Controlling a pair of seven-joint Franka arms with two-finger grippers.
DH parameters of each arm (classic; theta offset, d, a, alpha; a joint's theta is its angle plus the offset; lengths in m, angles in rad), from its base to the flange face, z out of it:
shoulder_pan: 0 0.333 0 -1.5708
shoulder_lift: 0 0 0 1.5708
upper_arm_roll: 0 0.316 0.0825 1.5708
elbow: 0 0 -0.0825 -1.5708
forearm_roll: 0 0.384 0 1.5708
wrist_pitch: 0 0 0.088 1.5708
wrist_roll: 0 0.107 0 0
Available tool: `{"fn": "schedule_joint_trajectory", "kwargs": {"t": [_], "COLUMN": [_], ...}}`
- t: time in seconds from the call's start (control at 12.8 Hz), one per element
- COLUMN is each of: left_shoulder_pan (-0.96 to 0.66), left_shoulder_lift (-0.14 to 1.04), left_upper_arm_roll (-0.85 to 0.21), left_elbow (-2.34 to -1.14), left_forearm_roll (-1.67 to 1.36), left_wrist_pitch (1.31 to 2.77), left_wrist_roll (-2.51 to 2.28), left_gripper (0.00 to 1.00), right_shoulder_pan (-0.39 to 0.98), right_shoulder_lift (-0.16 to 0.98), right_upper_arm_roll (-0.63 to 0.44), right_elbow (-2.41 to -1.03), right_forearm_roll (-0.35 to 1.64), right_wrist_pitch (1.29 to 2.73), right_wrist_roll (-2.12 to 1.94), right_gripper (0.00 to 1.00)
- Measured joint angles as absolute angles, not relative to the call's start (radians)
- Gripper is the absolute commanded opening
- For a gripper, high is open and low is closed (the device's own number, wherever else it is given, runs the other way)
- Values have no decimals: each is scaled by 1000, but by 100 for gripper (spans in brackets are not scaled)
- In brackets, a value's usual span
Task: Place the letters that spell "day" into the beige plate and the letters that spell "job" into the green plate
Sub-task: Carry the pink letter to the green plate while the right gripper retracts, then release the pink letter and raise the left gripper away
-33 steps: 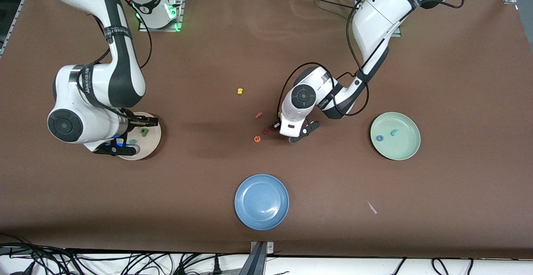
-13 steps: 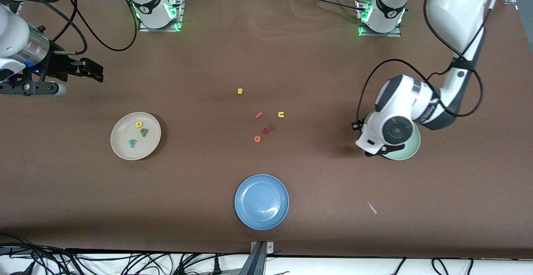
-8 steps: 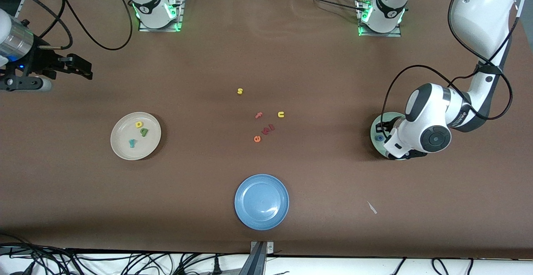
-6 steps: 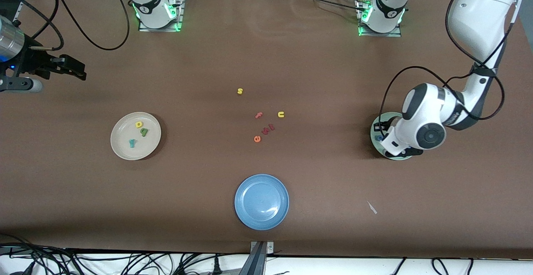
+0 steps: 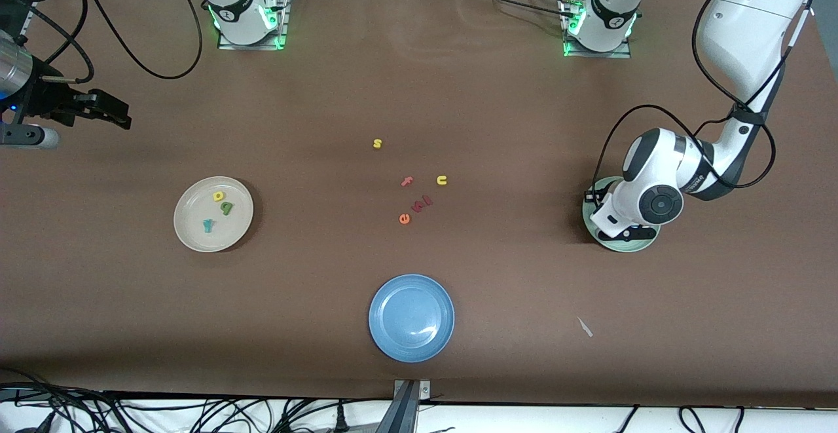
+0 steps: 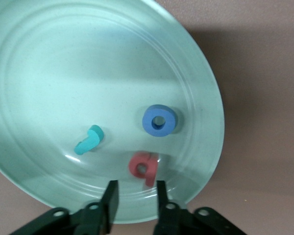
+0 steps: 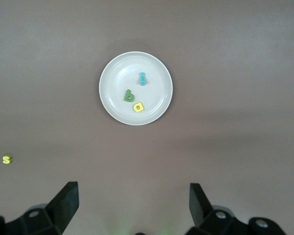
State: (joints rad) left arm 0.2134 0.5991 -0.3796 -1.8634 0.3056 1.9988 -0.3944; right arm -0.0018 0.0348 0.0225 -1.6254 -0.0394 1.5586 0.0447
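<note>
The green plate (image 6: 63, 73) holds a teal "j" (image 6: 89, 140), a blue "o" (image 6: 159, 120) and a pinkish-red "b" (image 6: 143, 167). My left gripper (image 6: 135, 198) hangs low over this plate's rim, open, with nothing between its fingers; the "b" lies just past the fingertips. In the front view the left hand covers most of the green plate (image 5: 625, 244). The beige plate (image 5: 190, 230) carries a yellow "a" (image 5: 218, 195), a green "d" (image 5: 226, 207) and a teal "y" (image 5: 208, 225). My right gripper (image 5: 111, 112) waits wide open, high at the right arm's end of the table.
A blue plate (image 5: 411, 317) lies near the front edge at mid-table. Loose letters lie in the middle: yellow "s" (image 5: 377, 143), pink "f" (image 5: 407, 181), yellow "u" (image 5: 442, 180), orange "e" (image 5: 404, 219), and dark red pieces (image 5: 422, 204). A small white scrap (image 5: 584, 327) lies nearer the camera.
The left arm swung from mid-table to the green plate, and its jaws have parted, leaving the "b" on the plate. The right arm drew back from the beige plate toward the table's end.
</note>
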Motion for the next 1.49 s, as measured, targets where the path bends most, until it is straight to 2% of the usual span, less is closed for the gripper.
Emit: {"fn": "schedule_joint_trajectory", "kwargs": {"t": [0.24, 0.55, 0.86, 1.18, 1.49], "left_shoulder_pan": [214, 216, 216, 228, 233], "left_shoulder_lift": [583, 497, 450, 419, 346], "left_upper_arm_roll": [-386, -456, -527, -530, -482], "left_elbow": [-1846, -1785, -1623, -1411, -1364], "left_forearm_roll": [306, 306, 276, 160, 145], "left_wrist_pitch": [1974, 1910, 1803, 1627, 1596], "left_wrist_roll": [-394, -394, -396, -320, -250], "left_gripper": [100, 100, 100, 100, 100], "right_shoulder_pan": [-2, -2, -1, -1, -1], "right_shoulder_lift": [35, 40, 45, 46, 46], "right_upper_arm_roll": [23, 23, 24, 24, 24], "right_elbow": [-1625, -1626, -1626, -1626, -1626], "right_forearm_roll": [-39, -39, -27, -14, -13], "right_wrist_pitch": [1561, 1574, 1582, 1583, 1583], "right_wrist_roll": [45, 45, 46, 47, 47], "right_gripper": [100, 100, 100, 100, 100]}}
